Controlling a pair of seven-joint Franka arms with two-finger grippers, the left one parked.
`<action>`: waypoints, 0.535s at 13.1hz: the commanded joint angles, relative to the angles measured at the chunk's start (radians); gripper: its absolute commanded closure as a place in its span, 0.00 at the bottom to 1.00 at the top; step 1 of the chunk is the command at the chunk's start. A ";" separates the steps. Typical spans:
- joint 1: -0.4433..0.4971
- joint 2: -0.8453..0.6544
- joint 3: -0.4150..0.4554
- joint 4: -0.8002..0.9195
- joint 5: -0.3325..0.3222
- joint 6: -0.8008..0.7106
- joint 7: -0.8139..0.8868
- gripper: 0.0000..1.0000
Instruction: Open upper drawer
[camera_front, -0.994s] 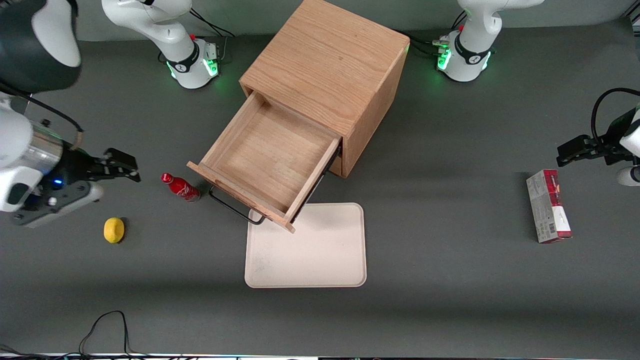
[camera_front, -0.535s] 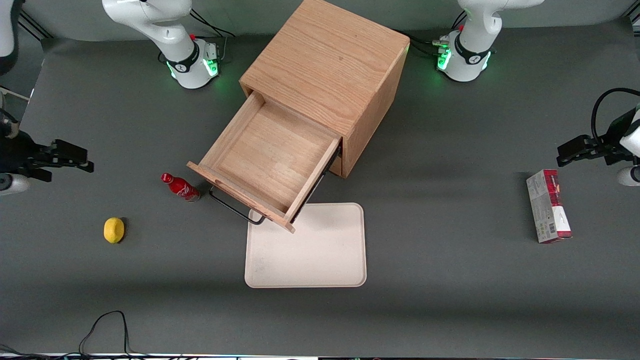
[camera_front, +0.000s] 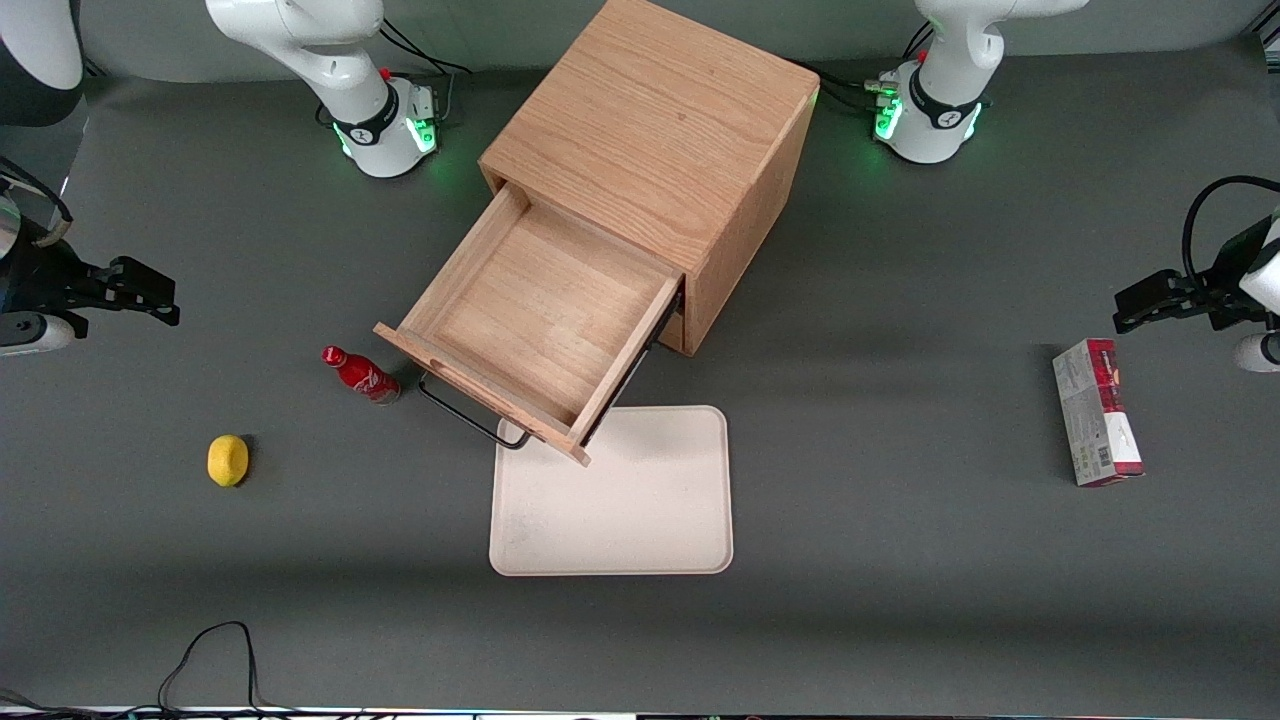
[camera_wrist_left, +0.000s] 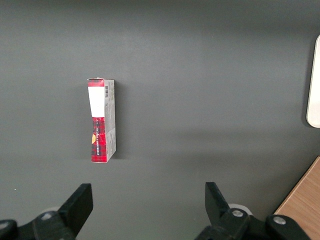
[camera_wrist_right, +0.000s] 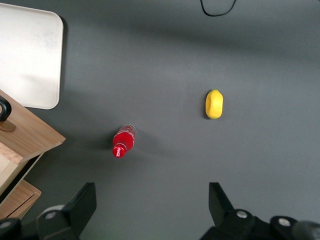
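the light oak upper drawer (camera_front: 545, 315) is sitting fully open; the gripper (camera_front: 150, 293), jaws spread empty, is hovering at the frame's left edge, leaving nothing to do.

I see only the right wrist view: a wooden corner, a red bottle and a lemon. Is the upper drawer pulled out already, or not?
Observer: Yes. The front view shows the upper drawer pulled far out of the oak cabinet, and its box is empty.
Operator: Where is my gripper compared with the drawer?
Observer: The gripper hangs open toward the working arm's end of the table, well apart from the drawer's black handle. The red bottle is beside that handle.
Operator: Is there anything on the table that I do not see?
Observer: A red and grey carton lies flat toward the parked arm's end of the table.
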 joint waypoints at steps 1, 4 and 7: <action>-0.006 -0.019 -0.024 -0.032 -0.016 0.011 0.025 0.00; -0.006 -0.018 -0.055 -0.030 0.038 0.010 0.026 0.00; -0.001 -0.018 -0.064 -0.019 0.051 -0.009 0.026 0.00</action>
